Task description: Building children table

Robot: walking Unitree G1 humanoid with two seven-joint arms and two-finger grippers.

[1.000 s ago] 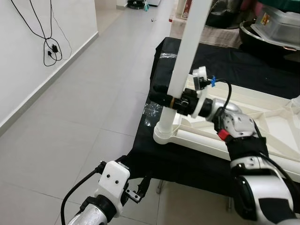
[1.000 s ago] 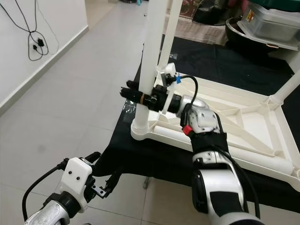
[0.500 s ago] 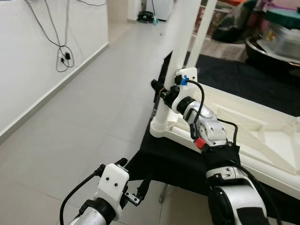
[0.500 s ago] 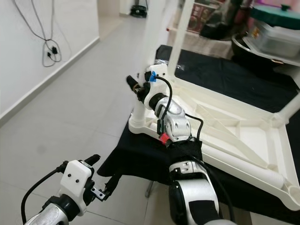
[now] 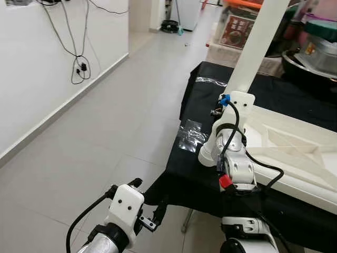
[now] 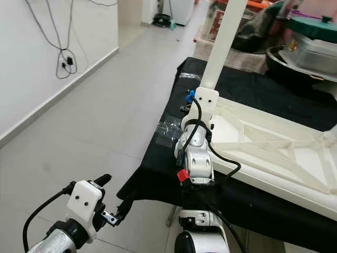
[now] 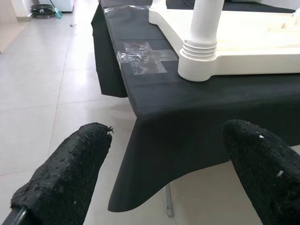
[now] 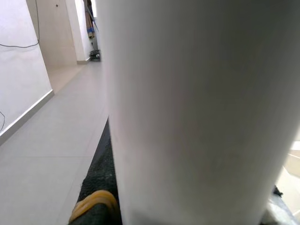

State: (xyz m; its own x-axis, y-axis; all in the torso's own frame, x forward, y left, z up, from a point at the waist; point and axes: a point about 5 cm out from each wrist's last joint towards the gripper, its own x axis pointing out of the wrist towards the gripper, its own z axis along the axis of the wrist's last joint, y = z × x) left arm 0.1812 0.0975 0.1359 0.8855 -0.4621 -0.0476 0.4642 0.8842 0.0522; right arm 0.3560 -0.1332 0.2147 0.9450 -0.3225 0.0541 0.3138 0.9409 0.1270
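A white plastic table (image 5: 295, 153) lies upside down on a black-covered surface. A long white table leg (image 5: 255, 45) stands in the table's near left corner socket (image 7: 201, 61) and leans slightly in the eye views. My right gripper (image 6: 185, 109) is shut on the leg just above the socket. In the right wrist view the leg (image 8: 197, 108) sits between the black fingers (image 8: 93, 206). My left gripper (image 7: 166, 140) hangs open and holds nothing, low in front of the black cloth's edge and well short of the socket.
The black cloth (image 5: 200, 105) carries a patch of clear tape (image 5: 190, 134) beside the socket. Grey tiled floor (image 5: 105, 121) stretches to the left, up to a white wall with hanging cables (image 5: 79, 58). Pots and boxes (image 6: 310, 42) stand at the back right.
The camera view has shifted. My right arm has swung from the leg's right side to directly in front of it, still gripping the leg low down. The left arm is unchanged.
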